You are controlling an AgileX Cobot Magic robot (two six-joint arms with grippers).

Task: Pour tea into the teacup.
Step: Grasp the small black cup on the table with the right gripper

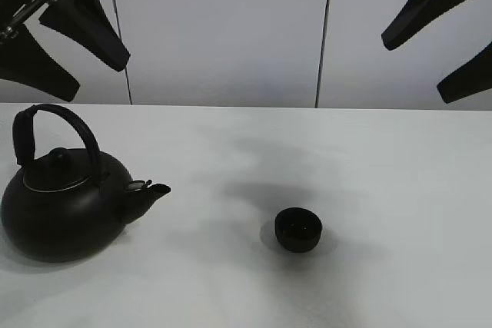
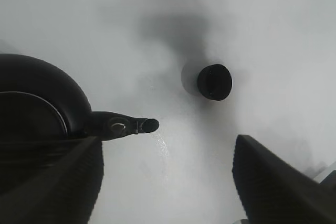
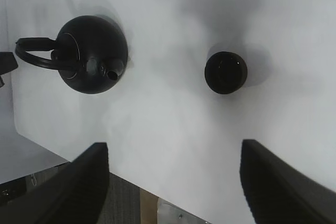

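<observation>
A small, round, black teacup with no handle sits on the flat white bench. It stands the right way up, with its open top facing up. It is near the middle of the bench, a little toward the front. Nothing touches it.

A big, round, black kettle with a curved handle stands on the left side of the bench, well apart from the teacup. Its lid is on and its handle stands up over the lid. Its short spout points toward the side where the teacup is.

The black left fingers hang high up over the kettle's side of the bench. They are spread wide apart and hold nothing. The black right fingers hang high up on the other side. They are spread wide apart too, with nothing between them. Neither pair touches the kettle or the teacup.
</observation>
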